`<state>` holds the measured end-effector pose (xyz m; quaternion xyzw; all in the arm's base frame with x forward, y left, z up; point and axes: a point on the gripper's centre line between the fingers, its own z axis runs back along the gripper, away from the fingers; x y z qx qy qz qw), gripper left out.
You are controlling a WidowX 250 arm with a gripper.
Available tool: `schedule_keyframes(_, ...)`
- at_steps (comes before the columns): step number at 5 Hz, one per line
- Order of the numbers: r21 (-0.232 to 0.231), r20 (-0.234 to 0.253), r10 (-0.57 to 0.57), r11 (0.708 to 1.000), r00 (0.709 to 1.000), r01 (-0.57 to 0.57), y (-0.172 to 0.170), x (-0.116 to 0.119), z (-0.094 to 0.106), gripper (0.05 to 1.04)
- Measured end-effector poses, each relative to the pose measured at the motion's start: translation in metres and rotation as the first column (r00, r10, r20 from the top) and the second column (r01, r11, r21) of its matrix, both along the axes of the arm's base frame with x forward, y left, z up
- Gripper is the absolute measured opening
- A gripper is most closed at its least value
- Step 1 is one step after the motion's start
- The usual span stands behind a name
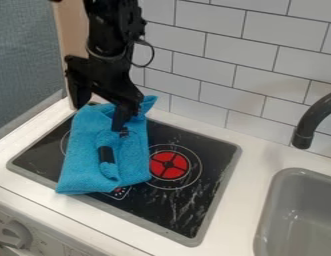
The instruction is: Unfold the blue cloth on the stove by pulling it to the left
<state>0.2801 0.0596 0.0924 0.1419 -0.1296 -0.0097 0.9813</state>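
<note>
My gripper (98,118) hangs over the upper part of a blue cloth (83,161), its two fingers spread apart. The right finger points down at the cloth near a small dark spot, and the left one is beside the cloth's upper left edge. Whether the fingertips touch the cloth, I cannot tell. The cloth lies folded across the left part of the black stovetop (174,204), one corner raised behind the gripper. On its middle is a long blue bulge with a black band (106,154); whether this is a separate object is unclear.
Right of the cloth is a red burner mark (169,165). A grey sink (298,215) and a dark faucet (313,117) are at the right. White tiled wall (218,60) stands behind; a knob (17,234) is at the lower left.
</note>
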Motion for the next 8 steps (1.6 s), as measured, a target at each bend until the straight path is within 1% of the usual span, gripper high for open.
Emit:
schedule_keyframes(1,0.006,-0.030,0.021,1.000,0.999,-0.020,-0.006,-0.001,-0.009,0.999)
schedule_keyframes(2,-0.032,-0.023,0.096,0.995,0.995,-0.097,-0.009,-0.005,-0.016,0.999)
schedule_keyframes(3,-0.099,-0.045,0.072,0.992,0.996,-0.077,-0.015,-0.003,-0.025,0.999)
schedule_keyframes(4,-0.181,-0.038,0.073,0.980,0.997,-0.079,-0.014,-0.002,-0.034,0.999)
schedule_keyframes(5,-0.238,-0.044,0.073,0.968,0.996,-0.081,-0.011,-0.003,-0.041,0.999)
schedule_keyframes(6,-0.250,-0.046,0.077,0.964,0.996,-0.086,-0.001,-0.005,-0.041,0.999)
schedule_keyframes(8,-0.234,-0.080,0.073,0.968,0.994,-0.090,0.006,-0.010,-0.047,0.999)
